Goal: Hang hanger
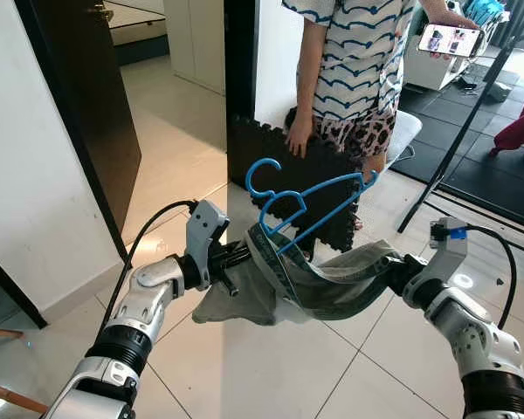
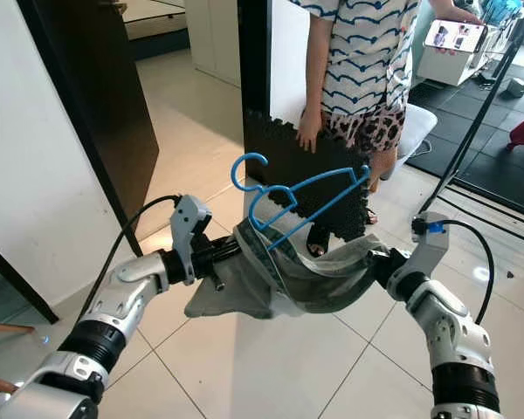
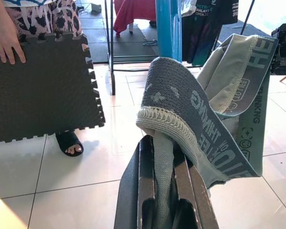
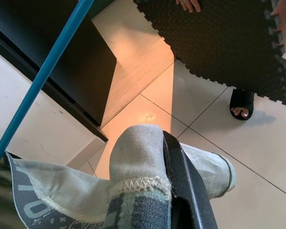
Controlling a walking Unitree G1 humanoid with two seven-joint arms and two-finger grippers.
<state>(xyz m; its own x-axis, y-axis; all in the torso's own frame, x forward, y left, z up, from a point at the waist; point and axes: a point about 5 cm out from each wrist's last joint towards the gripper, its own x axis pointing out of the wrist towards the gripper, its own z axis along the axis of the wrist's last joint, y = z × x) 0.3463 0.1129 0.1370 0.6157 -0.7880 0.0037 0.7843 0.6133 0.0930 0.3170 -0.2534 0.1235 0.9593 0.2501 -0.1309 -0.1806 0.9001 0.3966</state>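
A grey-green garment (image 1: pixel 332 284) with a lettered waistband is stretched at waist height between my two grippers. My left gripper (image 1: pixel 243 255) is shut on the waistband's left end; in the left wrist view the band (image 3: pixel 190 109) runs down between the black fingers (image 3: pixel 144 191). On the right end, my right gripper (image 1: pixel 391 272) is shut on the cloth, which drapes over one finger (image 4: pixel 181 186). A blue hanger (image 1: pixel 262 161) rises tilted out of the waistband opening, hook up and to the left. Its blue bar (image 4: pixel 43 71) crosses the right wrist view.
A person (image 1: pixel 358 61) stands close ahead, one hand on an upright black foam mat (image 1: pixel 262 153), a phone (image 1: pixel 450 39) in the other. A dark door (image 1: pixel 96 113) and white wall (image 1: pixel 26 192) are at left. A black rack pole (image 1: pixel 458 144) slants at right over tiled floor.
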